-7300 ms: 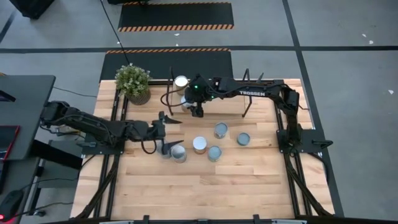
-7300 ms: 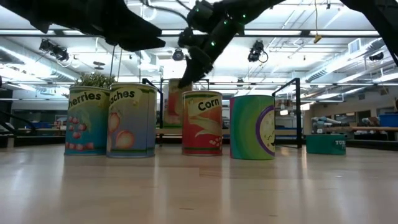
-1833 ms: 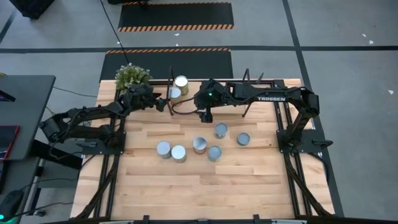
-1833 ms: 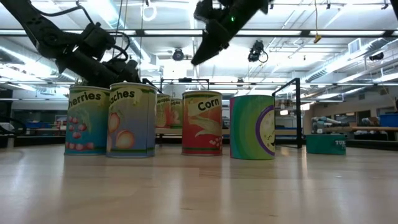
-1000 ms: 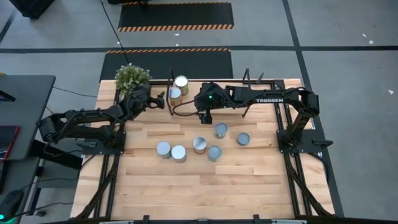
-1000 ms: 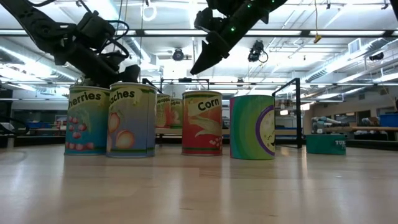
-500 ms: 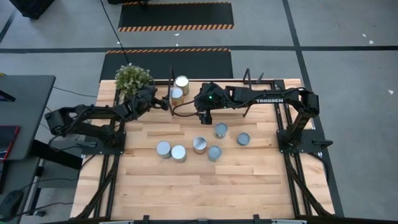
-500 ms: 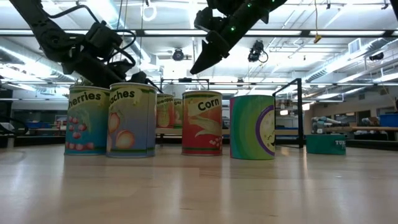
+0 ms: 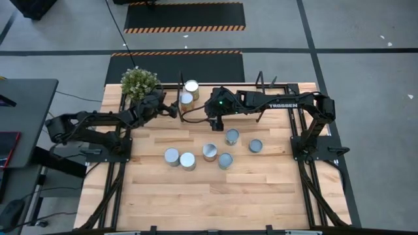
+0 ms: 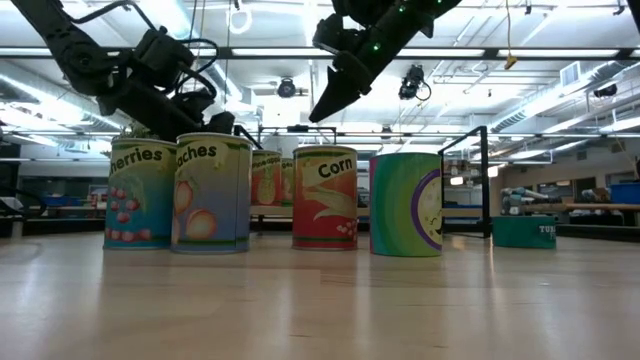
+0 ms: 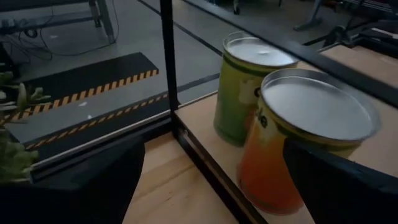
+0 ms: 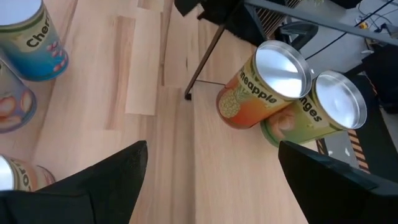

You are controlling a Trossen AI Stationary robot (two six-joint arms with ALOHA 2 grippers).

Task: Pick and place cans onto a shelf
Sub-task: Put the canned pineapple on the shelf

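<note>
With two cans [image 9: 189, 93] set on the shelf [image 9: 215, 98] and six [image 9: 210, 152] left on the bench [image 9: 196, 196], a fresh pick is judged due. Both the left end effector [image 9: 171, 108] and the right end effector [image 9: 214, 122] are seen wide open and empty; descent onto a bench can is called for.

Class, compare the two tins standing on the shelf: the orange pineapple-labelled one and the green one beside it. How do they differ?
The orange pineapple tin has an orange label; the green tin has a green one. In the high view the orange tin stands nearer the table's middle and the green tin nearer its far edge. Both stand upright on the light-wood shelf, with silvery tops.
</note>
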